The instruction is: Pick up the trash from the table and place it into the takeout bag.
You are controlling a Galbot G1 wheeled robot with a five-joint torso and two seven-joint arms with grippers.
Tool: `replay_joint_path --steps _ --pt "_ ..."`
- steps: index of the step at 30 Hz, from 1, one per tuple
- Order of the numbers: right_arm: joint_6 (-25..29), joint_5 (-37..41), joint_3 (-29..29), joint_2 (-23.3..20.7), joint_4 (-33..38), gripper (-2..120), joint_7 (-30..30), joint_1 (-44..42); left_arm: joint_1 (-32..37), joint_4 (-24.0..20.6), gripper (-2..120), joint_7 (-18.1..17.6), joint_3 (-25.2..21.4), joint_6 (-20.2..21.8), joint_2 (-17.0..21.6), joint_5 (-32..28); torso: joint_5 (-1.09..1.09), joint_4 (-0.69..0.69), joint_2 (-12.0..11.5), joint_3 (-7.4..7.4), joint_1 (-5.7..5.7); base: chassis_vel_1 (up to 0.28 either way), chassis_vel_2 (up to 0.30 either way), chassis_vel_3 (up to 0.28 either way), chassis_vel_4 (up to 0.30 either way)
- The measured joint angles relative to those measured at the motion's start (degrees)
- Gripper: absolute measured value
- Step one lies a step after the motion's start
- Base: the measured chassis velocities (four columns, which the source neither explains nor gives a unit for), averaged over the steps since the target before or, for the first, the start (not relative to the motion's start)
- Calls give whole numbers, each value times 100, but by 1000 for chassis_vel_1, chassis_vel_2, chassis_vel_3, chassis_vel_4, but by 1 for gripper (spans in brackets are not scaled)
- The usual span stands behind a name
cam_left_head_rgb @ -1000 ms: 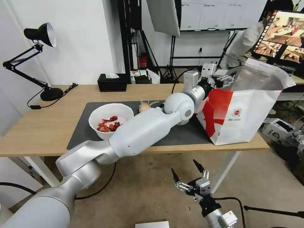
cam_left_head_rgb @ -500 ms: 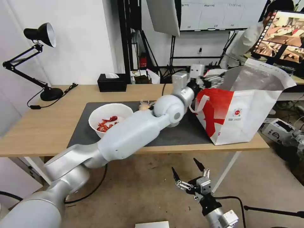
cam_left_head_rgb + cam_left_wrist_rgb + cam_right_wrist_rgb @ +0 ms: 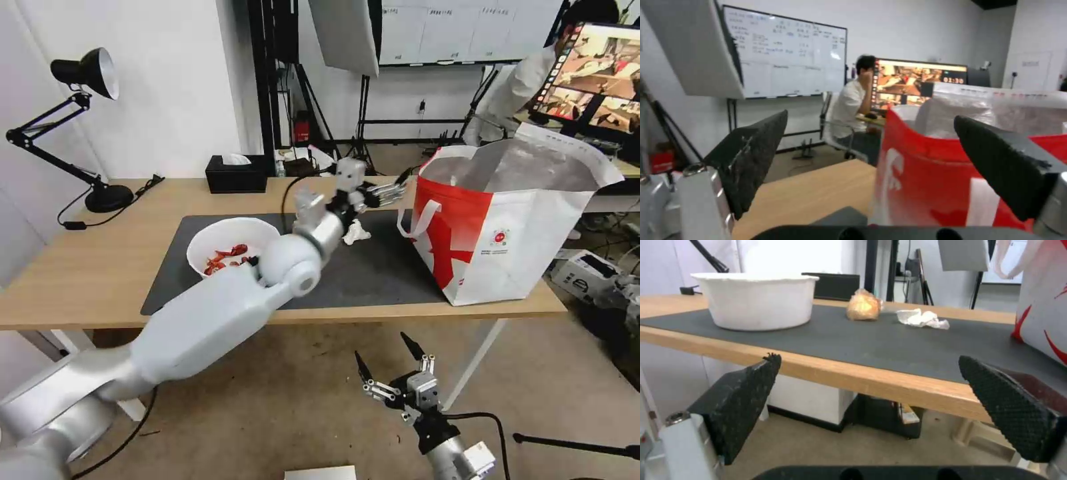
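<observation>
The takeout bag stands open on the right end of the table, its foil lining showing. My left gripper hangs open and empty above the dark mat, just left of the bag's rim; the left wrist view has the red bag wall close ahead between the open gripper fingers. A crumpled tissue lies on the mat under the wrist. The white bowl of red shells sits left on the mat, partly behind my arm. Below the table edge, the right gripper waits open. From there I see the bowl, beige ball and tissue.
A black desk lamp stands at the table's far left and a black tissue box at its back edge. A white table leg runs down beside the right gripper. Boxes lie on the floor to the right.
My left arm has drawn back to the left from the bag's mouth, and its gripper now hangs over the mat beside the bag. The tissue has come into sight. The right gripper barely moved.
</observation>
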Motion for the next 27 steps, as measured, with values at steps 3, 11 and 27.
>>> replay_joint_path --steps 3,11,27 --pt "6 2 -1 -16 36 100 6 5 279 -179 100 1 -235 8 181 3 1 0 0 -1 0 0 0 0 0" --pt "64 271 232 -119 210 100 115 72 2378 -897 100 378 -1918 -53 895 498 0 -1 1 -1 0 0 0 0 0" --pt "307 1462 827 -333 290 100 -49 68 6743 -1996 100 1312 -4700 -892 860 1892 2 0 1 -1 -1 0 0 0 0"
